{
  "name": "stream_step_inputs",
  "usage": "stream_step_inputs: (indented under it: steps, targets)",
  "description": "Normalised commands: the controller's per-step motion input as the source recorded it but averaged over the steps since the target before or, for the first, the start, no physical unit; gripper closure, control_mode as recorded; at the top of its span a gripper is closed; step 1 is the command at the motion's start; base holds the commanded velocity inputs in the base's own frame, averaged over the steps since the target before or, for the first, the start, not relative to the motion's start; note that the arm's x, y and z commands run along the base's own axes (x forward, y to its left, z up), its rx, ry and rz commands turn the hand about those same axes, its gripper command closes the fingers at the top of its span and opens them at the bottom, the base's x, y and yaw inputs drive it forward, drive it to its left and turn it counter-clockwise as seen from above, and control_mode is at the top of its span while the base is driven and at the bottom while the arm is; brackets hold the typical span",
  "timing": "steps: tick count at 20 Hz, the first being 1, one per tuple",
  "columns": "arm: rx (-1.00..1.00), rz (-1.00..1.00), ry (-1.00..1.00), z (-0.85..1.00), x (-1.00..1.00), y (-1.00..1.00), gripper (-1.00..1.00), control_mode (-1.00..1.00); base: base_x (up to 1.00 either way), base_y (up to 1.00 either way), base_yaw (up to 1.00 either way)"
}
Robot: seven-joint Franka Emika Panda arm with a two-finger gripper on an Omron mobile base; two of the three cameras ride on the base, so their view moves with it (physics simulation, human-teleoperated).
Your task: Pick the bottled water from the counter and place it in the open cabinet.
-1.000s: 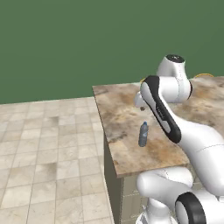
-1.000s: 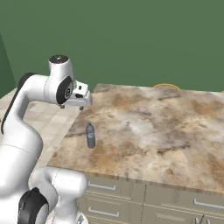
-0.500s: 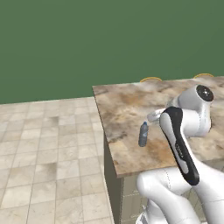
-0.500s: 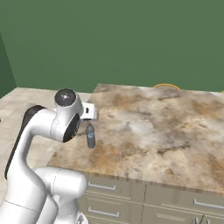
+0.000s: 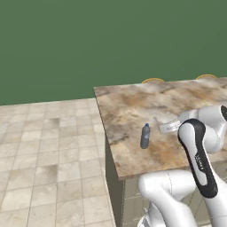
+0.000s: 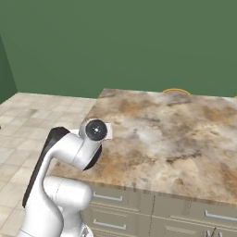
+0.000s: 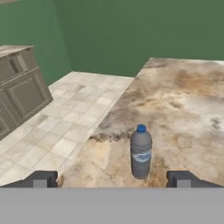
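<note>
**Marble desk, bottle untouched: the pick has yet to begin**

Grey-blue and upright, the bottled water (image 7: 141, 152) stands on the marbled desk (image 7: 188, 100), near the edge that drops to the tiled floor (image 7: 65, 131). In the left base view it (image 5: 145, 135) sits apart from the white arm, whose wrist is folded low over the desk to the bottle's right.

The claw (image 7: 111, 178) points at the bottle from close by. Its two dark fingertips (image 7: 41, 178) sit wide apart at the bottom of the hand view, and the bottle lies between their lines but beyond them, nearer the right tip. The claw is spread wide and holds nothing; no pad touches the plastic.

As for progress, nothing of the task is done. By my reading this is the approach: the hand is not yet lined up and still above the bottle's lower half, and it needs to go forward until the fingers flank the label band, then close. After that come the lift and the carry to the open cabinet, which I cannot place from these views. A set of beige panelled cabinets (image 7: 19, 89) stands across the floor, but that is not the target.
</note>
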Motion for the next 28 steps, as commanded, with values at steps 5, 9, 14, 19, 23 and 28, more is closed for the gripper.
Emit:
stream_step_inputs:
  steps: [5,9,14,19,23,28]
  targets:
    - [0.08,0.16,-0.02,-0.24,0.08,-0.1,-1.0,-1.0,0.0,0.0,0.0]
    - [0.04,0.18,-0.05,-0.28,0.07,-0.05,-1.0,-1.0,0.0,0.0,0.0]
    - [0.04,0.2,-0.08,-0.31,0.13,-0.03,-1.0,-1.0,0.0,0.0,0.0]
    - [0.04,0.22,-0.11,-0.25,0.25,-0.01,-1.0,-1.0,0.0,0.0,0.0]
    - [0.03,0.19,-0.08,-0.22,0.35,0.0,-1.0,-1.0,0.0,0.0,0.0]
    - [0.03,0.16,-0.04,-0.16,0.35,0.0,-1.0,-1.0,0.0,0.0,0.0]
